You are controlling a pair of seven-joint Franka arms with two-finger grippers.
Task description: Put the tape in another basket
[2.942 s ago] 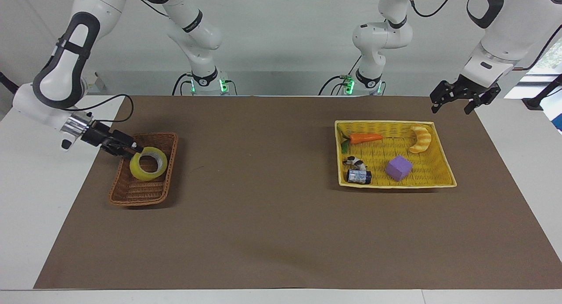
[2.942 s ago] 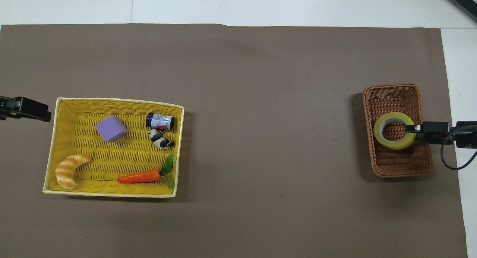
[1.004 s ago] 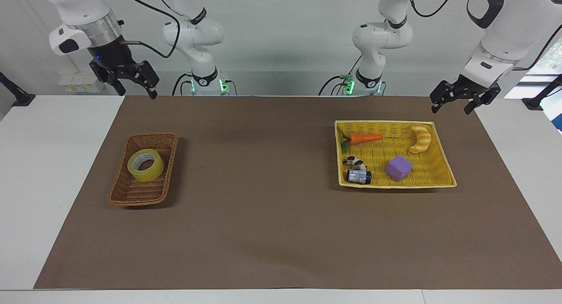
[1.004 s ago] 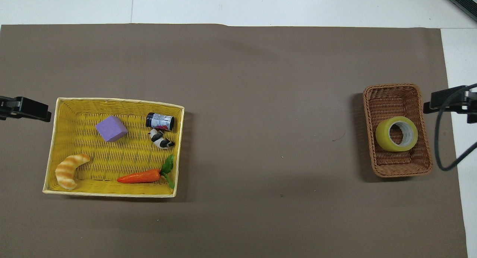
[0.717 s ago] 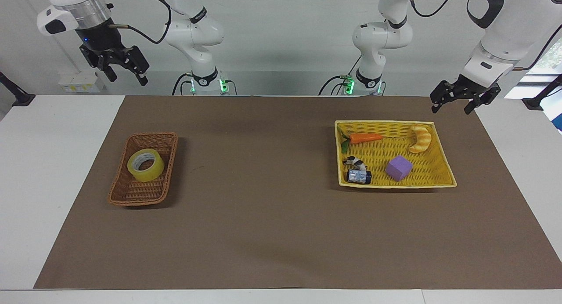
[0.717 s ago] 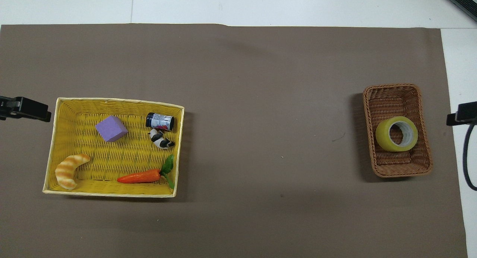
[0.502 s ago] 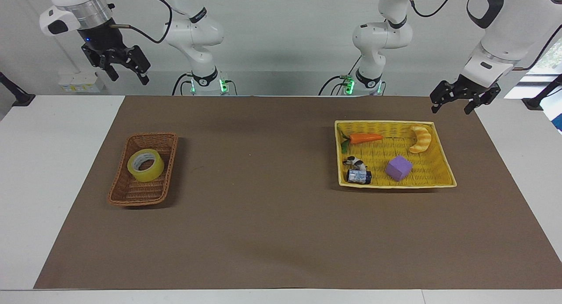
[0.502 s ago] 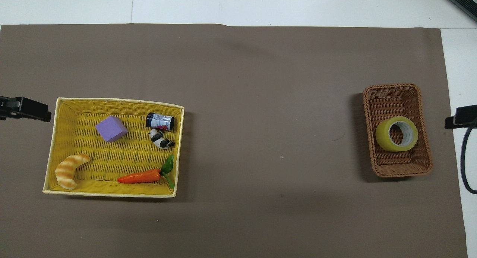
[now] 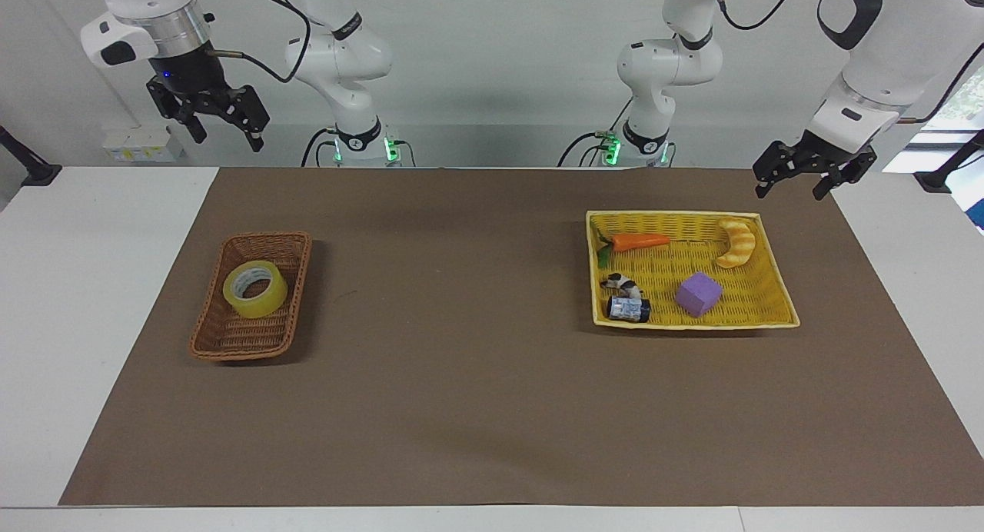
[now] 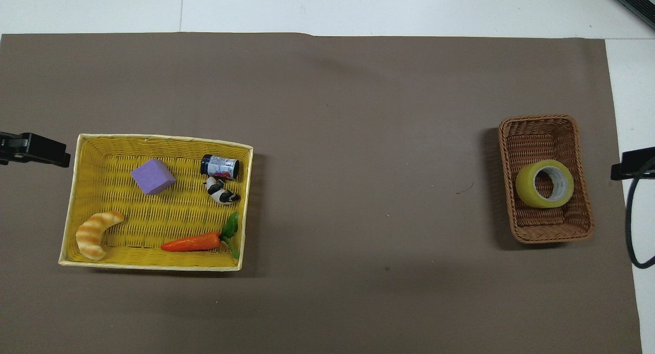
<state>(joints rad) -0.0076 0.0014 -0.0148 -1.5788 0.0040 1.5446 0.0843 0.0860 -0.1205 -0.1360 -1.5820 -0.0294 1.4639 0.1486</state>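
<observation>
A brown mat (image 9: 477,378) covers most of a white table (image 9: 69,301), whose bare white margins show at both ends and along the edge farthest from the robots; a pale wall stands at the robots' backs. The tape (image 9: 254,288) lies tilted in the brown wicker basket (image 9: 231,346) toward the right arm's end, its core open to the overhead view. Toward the left arm's end sits the yellow basket (image 9: 776,305), and there is plenty in it: a carrot (image 9: 640,241), a croissant toy (image 9: 738,242), a purple cube (image 9: 699,294), a small jar (image 9: 628,309) and a black-and-white figure (image 9: 623,285). The wide stretch of mat between the baskets lies bare, as does the strip farthest from the robots. The right gripper (image 9: 224,132) hangs high over the white margin beyond the brown basket, fingers spread, holding nothing; the left gripper (image 9: 792,184) waits over the mat's end beside the yellow basket, fingers also apart. The facing view shows both arms cut off by its top edge; overhead, only dark tips poke in at the side edges, plus a looping cable (image 10: 634,226).
</observation>
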